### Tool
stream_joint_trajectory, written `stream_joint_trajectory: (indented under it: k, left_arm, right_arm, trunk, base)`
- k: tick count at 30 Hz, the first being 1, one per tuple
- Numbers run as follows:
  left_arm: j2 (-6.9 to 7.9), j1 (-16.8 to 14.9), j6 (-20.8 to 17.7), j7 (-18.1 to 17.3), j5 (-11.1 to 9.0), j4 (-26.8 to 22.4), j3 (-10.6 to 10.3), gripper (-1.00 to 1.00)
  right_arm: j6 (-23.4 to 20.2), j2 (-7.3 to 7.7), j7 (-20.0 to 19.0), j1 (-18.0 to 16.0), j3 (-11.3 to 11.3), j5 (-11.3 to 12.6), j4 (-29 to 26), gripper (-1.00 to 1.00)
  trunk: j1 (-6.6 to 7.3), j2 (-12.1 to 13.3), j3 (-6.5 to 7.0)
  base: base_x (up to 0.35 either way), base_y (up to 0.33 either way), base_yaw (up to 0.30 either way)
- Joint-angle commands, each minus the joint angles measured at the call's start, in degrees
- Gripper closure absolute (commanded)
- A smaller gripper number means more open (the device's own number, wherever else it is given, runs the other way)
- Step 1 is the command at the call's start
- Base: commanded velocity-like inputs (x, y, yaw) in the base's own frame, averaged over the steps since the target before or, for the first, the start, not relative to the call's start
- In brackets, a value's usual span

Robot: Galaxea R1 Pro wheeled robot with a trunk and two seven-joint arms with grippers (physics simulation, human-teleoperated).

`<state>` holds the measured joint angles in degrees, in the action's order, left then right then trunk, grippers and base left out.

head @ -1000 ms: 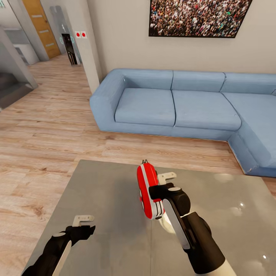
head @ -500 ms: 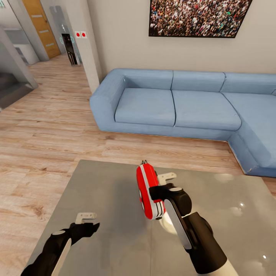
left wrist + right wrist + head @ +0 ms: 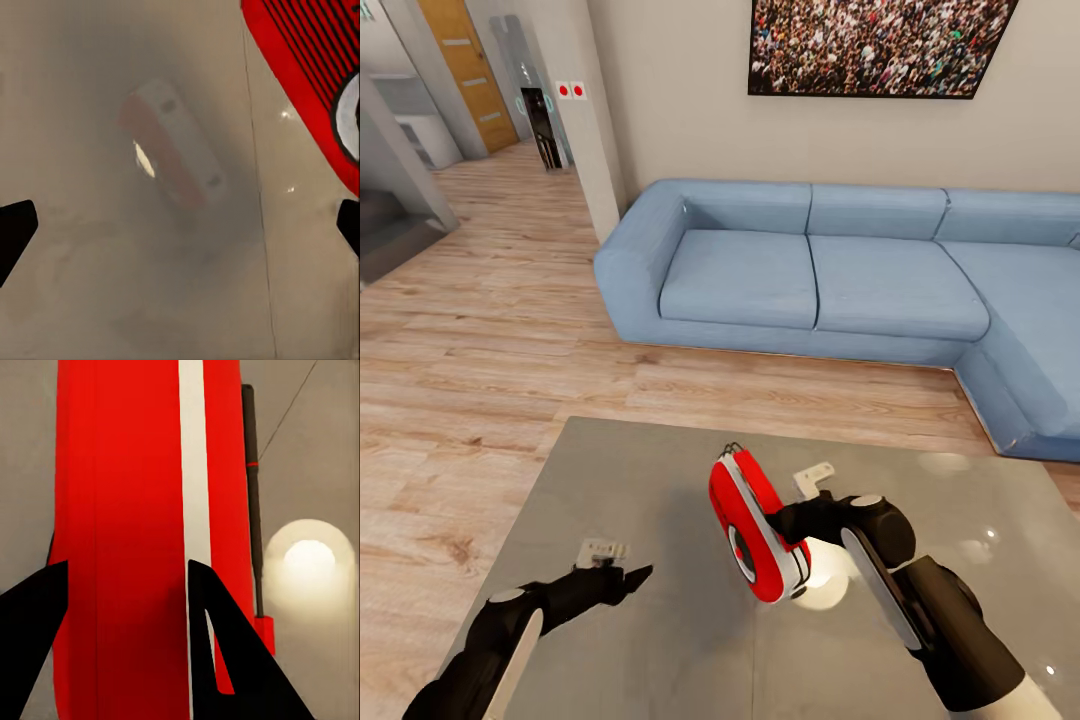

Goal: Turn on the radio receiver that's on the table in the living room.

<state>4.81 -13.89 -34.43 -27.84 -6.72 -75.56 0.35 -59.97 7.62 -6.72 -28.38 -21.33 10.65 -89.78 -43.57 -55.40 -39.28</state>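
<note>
Right tool (image 3: pixel 800 525) clenched on radio receiver (image 3: pixel 752 535), now tilted dial-leftward above table (image 3: pixel 640 640); left tool (image 3: pixel 622 572) released, nearer, probably readying a press.

Right tool (image 3: pixel 800 525) clamped on something red, forearm angled inward, left tool (image 3: pixel 615 565) empty, fingers spread, held low

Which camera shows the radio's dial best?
The head view: the radio tilts in the right gripper, its round dark dial facing the camera. The left wrist view catches a red grilled corner with part of a round pale ring. The right wrist view sees a red side and white stripe, no dial.
</note>
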Motion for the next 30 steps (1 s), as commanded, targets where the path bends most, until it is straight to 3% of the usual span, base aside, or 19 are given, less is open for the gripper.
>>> stream_joint_trajectory:
  k: [1,6,7,24,27,29,30]
  left_arm:
    - [0.03,0.00,0.01,-1.77,0.04,-0.66,0.00,-1.00]
    - [0.27,0.00,-0.46,-9.96,0.11,-3.08,0.00,-1.00]
    - [0.24,0.00,-0.56,-10.65,0.15,-3.22,0.00,1.00]
    - [-0.18,0.00,-0.90,-12.54,0.09,-3.62,-0.21,1.00]
    - [-1.16,-0.82,0.05,-13.50,1.03,-2.66,-0.88,1.00]
    - [-1.81,-0.81,0.68,-13.85,0.76,-2.02,-0.88,1.00]
    - [-1.46,-0.83,1.00,-13.60,0.44,-2.37,-0.95,1.00]
  right_arm:
    - [-0.03,0.04,-0.10,-0.01,-0.02,0.86,0.01,1.00]
    - [-0.03,-0.08,-0.21,-0.01,0.03,0.78,-0.02,1.00]
    - [-0.03,-0.14,-0.22,-0.01,0.04,0.78,-0.01,1.00]
    - [-0.03,-0.59,-0.29,0.00,0.06,0.83,0.01,1.00]
    - [-0.03,-1.33,-1.21,0.05,-0.88,-0.14,-0.01,1.00]
    - [-0.03,-1.03,-1.85,0.06,-1.53,0.50,-0.01,1.00]
    - [-0.03,-0.86,-1.78,0.07,-1.71,0.72,-0.02,1.00]
  trunk:
    - [0.00,0.00,0.00]
    - [0.00,0.00,0.00]
    - [0.00,0.00,0.00]
    - [0.00,0.00,0.00]
    - [0.00,0.00,0.00]
    - [0.00,0.00,0.00]
    - [0.00,0.00,0.00]
  base:
    - [0.000,0.000,0.000]
    - [0.000,0.000,0.000]
    - [0.000,0.000,0.000]
    - [0.000,0.000,0.000]
    - [0.000,0.000,0.000]
    - [0.000,0.000,0.000]
    - [0.000,0.000,0.000]
